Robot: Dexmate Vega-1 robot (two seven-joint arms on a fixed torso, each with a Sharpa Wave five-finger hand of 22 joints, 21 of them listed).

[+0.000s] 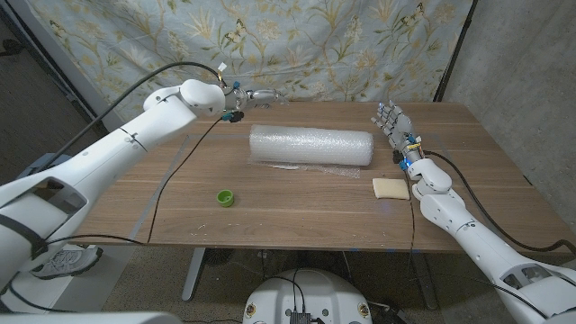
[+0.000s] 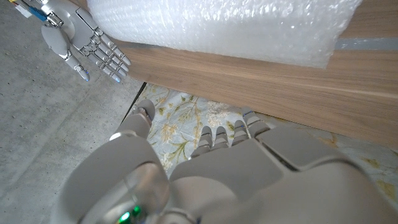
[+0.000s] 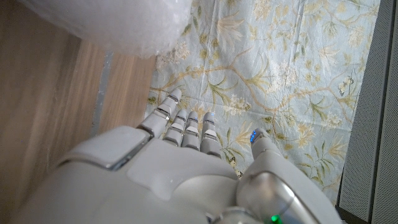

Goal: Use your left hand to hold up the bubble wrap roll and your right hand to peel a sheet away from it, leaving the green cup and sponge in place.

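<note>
wooden table [image 1: 297, 202], bubble wrap roll [image 1: 310, 146] between both hands' empty, spread fingers [image 1: 389, 115]

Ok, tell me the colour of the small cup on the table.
The cup is bright green, standing on the brown wooden table. The head view shows it best.

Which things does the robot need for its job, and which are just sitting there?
For the job: clear plastic bubble wrap roll, left hand, right hand.
Just sitting: small round green cup, pale yellow rectangular sponge, both to stay put.
</note>
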